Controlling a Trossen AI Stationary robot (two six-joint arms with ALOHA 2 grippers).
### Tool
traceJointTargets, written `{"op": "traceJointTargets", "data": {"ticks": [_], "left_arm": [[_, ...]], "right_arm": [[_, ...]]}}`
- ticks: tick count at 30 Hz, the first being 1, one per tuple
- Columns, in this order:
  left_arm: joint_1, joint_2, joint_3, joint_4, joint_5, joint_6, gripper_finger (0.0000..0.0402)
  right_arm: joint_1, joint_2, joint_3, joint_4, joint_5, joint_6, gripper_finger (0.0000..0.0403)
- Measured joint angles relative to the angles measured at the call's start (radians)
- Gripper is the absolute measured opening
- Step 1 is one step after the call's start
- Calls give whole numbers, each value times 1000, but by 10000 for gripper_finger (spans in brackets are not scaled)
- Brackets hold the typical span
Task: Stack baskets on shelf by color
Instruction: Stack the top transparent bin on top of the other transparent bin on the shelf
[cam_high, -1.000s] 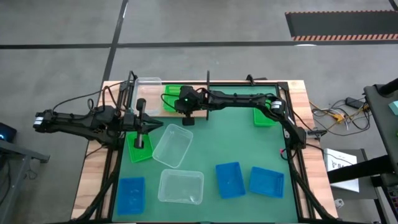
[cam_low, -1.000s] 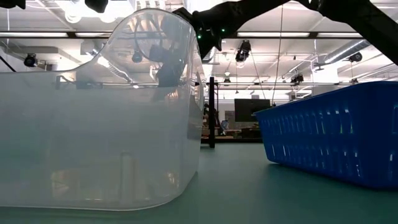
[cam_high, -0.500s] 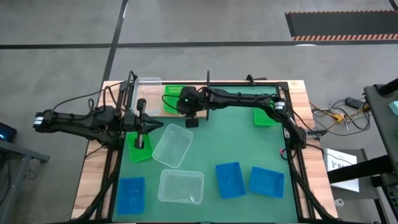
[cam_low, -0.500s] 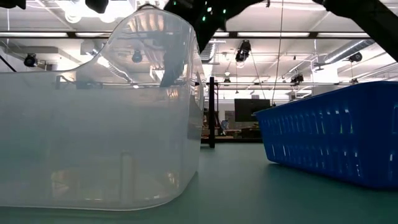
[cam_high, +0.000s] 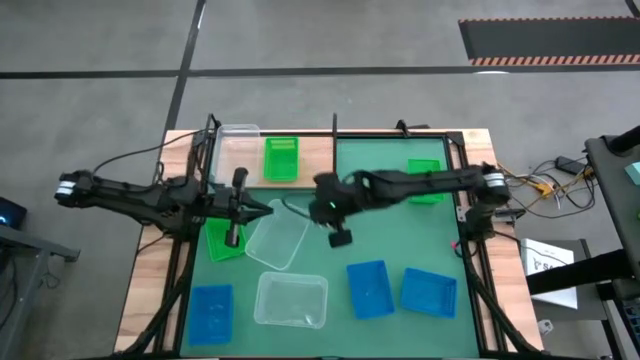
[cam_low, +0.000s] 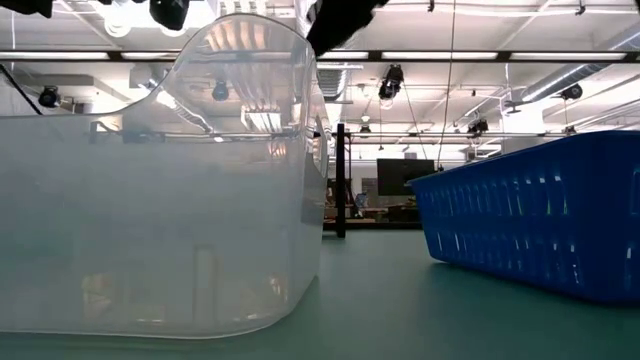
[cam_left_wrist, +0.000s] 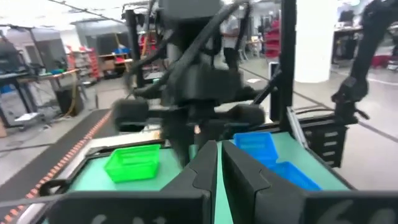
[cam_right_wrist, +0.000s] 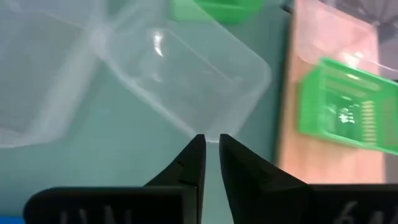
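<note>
On the light-wood shelf (cam_high: 313, 160) at the far edge stand a clear basket (cam_high: 238, 140) and a green basket (cam_high: 281, 158). A tilted clear basket (cam_high: 278, 235) lies mid-mat, with another clear one (cam_high: 291, 300) nearer. My right gripper (cam_high: 308, 214) hovers above the tilted basket's corner (cam_right_wrist: 205, 138). Its fingers are a narrow gap apart and hold nothing. My left gripper (cam_high: 266, 208) is shut, level and raised, just left of that basket. Below it lies a green basket (cam_high: 222, 240).
Blue baskets lie at the near left (cam_high: 212, 310) and near right (cam_high: 369, 289), (cam_high: 429, 292). A green basket (cam_high: 425, 182) sits at the far right, partly under my right arm. Black uprights (cam_high: 333, 128) rise from the shelf. The green mat (cam_high: 390, 240) is bare at centre right.
My right gripper has left the green basket on the shelf and swung up, toward the near edge and a little to the right, ending over the tilted clear basket. The green basket stays on the shelf. My left gripper has crept slightly toward the table's right.
</note>
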Motion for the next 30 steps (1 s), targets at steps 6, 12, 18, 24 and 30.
{"op": "traceJointTargets", "data": {"ticks": [6,12,18,24,30], "left_arm": [[-37,68,1,45,0,-50,8],[-51,140,5,50,0,-152,8],[-73,211,13,31,2,-273,8],[-98,236,78,-197,54,-365,8],[-145,281,165,-512,90,-386,8]], "right_arm": [[124,-116,-180,112,31,73,38],[199,-208,-305,189,100,136,38],[221,-254,-401,268,101,191,43],[223,-275,-453,273,100,235,86],[230,-282,-510,350,100,242,141]]}}
